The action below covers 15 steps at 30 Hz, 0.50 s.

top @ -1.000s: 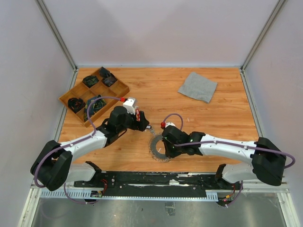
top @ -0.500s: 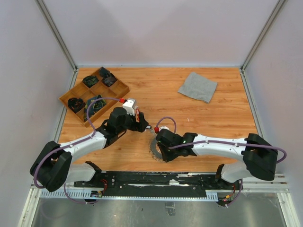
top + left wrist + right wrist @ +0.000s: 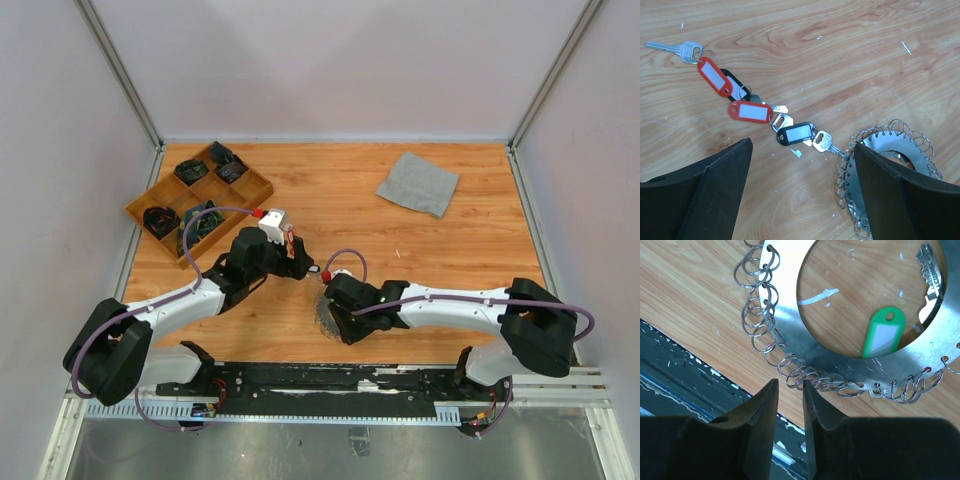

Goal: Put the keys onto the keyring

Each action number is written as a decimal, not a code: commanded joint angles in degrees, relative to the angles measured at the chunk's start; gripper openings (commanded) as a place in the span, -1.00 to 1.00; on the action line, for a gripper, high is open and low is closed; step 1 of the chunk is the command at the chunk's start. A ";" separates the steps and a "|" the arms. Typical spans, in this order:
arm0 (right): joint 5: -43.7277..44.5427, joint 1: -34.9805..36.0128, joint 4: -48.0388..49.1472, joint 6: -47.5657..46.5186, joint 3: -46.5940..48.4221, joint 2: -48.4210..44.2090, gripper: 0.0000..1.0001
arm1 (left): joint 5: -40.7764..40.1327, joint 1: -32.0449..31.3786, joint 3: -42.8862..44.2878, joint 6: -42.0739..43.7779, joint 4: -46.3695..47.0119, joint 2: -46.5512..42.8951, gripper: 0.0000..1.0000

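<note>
Keyring [image 3: 790, 335] lies flat, its fringed rim just ahead of the right gripper [image 3: 790, 390]. The jaws stand a narrow slit apart with nothing clearly between them, though contact with the loops is hard to judge. A green-tagged key [image 3: 883, 335] sits inside the ring. Other keys [image 3: 755, 111] lie strung out ahead of the left gripper [image 3: 801, 170], whose jaws are wide and empty, with the keyring by its right finger.

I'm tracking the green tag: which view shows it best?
Right wrist: the green tag lies plainly visible inside the keyring. The top view has the right arm over that spot; the left wrist view shows none of it.
</note>
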 commanded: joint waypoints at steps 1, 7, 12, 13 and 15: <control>0.67 0.73 -0.16 -1.12 2.09 0.80 -0.44 | -0.57 -0.39 -0.43 0.94 2.10 -1.10 0.77; 1.08 0.78 0.18 -2.04 2.75 0.14 -0.43 | -0.39 -0.39 -0.43 0.82 2.30 -1.10 0.77; 0.65 0.73 0.23 -2.19 2.82 0.24 -0.56 | -0.30 -0.39 -0.43 0.83 2.30 -1.17 0.77; 0.66 0.73 0.24 -2.17 2.90 0.24 -0.57 | -0.26 -0.39 -0.50 0.81 2.31 -1.19 0.77; 0.58 0.73 0.25 -2.35 2.95 0.55 -0.57 | -0.22 -0.41 -0.60 0.77 2.57 -1.20 0.77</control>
